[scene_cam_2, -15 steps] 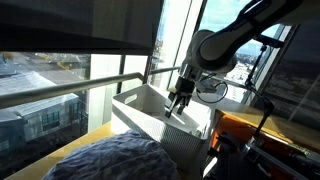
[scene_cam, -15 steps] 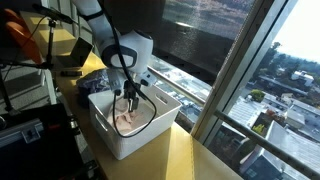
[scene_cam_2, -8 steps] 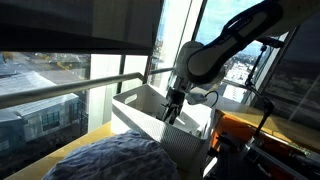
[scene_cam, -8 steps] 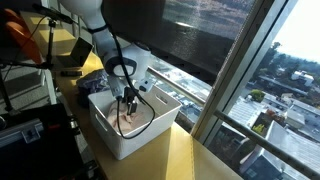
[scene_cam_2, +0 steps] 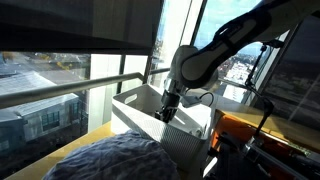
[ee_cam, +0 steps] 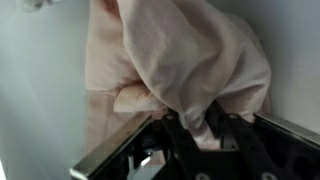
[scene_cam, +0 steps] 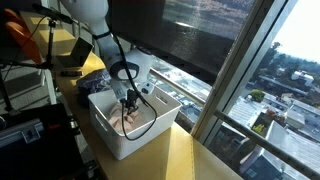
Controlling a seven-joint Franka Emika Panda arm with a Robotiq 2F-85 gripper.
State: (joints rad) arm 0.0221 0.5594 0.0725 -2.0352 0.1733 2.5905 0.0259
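A pale pink cloth [ee_cam: 190,60] lies crumpled on the floor of a white bin [scene_cam: 122,142], which stands on a yellow table. My gripper [scene_cam: 126,104] reaches down into the bin, right on the cloth [scene_cam: 130,121]. In the wrist view a fold of the cloth lies between the two black fingers [ee_cam: 172,132], and the gripper [ee_cam: 197,126] is still closing on it. In an exterior view the bin's wall [scene_cam_2: 150,125] hides the cloth and the fingertips; only the gripper body [scene_cam_2: 165,108] shows above the rim.
A grey-blue bundle of fabric [scene_cam_2: 110,158] lies on the table beside the bin, also visible behind it [scene_cam: 100,80]. Big window panes and a railing [scene_cam: 190,85] run close along the table. Equipment and cables [scene_cam: 25,95] stand on the room side.
The gripper has sunk deeper into the bin and its jaws have gone from wide open to partly closed, still closing on a fold of the pink cloth.
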